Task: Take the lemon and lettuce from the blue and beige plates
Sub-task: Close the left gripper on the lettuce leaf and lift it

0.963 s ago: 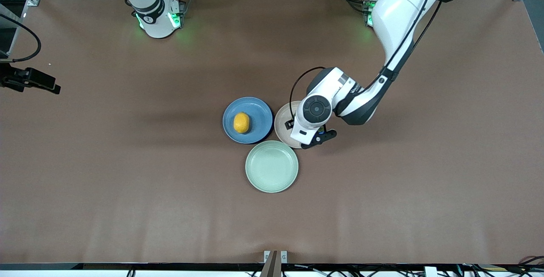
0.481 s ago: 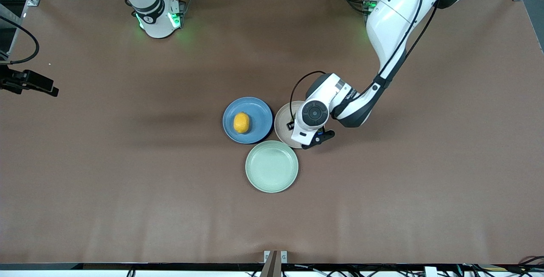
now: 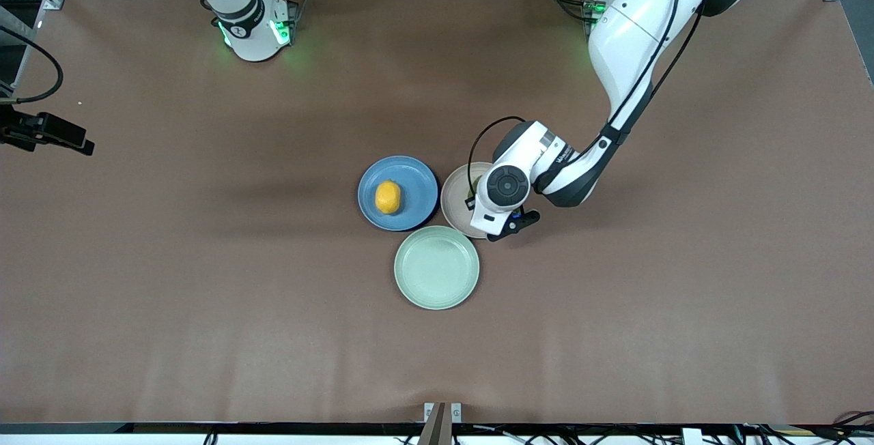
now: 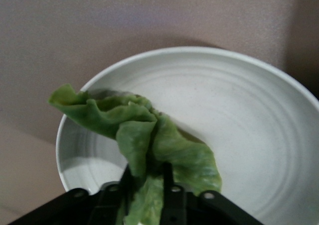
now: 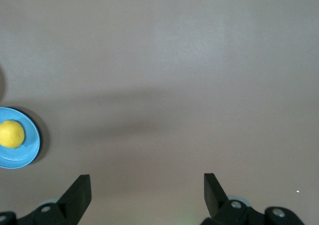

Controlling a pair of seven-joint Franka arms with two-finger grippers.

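A green lettuce leaf lies crumpled in the beige plate, and my left gripper is shut on its nearer end. In the front view the left arm's wrist hangs over the beige plate and hides the fingers. The yellow lemon sits in the blue plate, which touches the beige plate on the side toward the right arm's end. My right gripper is open, empty and high over bare table, with the lemon and blue plate far off at the edge of its view.
An empty pale green plate sits against the other two, nearer to the front camera. My black right gripper pokes in at the right arm's end of the table. The brown table lies bare around the plates.
The left gripper's fingers have closed on the lettuce, and its wrist has shifted slightly over the beige plate. The lemon and the plates have not moved.
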